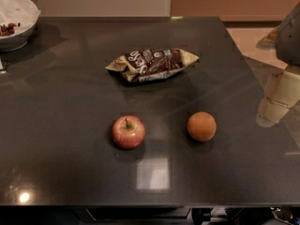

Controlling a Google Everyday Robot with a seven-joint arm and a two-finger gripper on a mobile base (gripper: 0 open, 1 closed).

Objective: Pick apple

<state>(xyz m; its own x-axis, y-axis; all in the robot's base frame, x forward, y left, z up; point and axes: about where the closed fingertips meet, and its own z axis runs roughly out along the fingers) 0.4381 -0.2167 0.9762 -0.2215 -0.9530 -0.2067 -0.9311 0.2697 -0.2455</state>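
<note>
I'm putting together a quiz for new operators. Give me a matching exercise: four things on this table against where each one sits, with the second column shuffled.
1. apple
2. orange fruit
3. snack bag
4. white bowl

A. far left corner
B. front, left of centre
C. middle, behind both fruits
D. front, right of centre

Pairs: 1-B, 2-D, 3-C, 4-A.

The gripper hangs at the right edge of the view, apart from the apple.

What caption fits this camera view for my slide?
Red apple beside an orange fruit on a dark table, snack bag behind, claw at the table's right edge.
</note>
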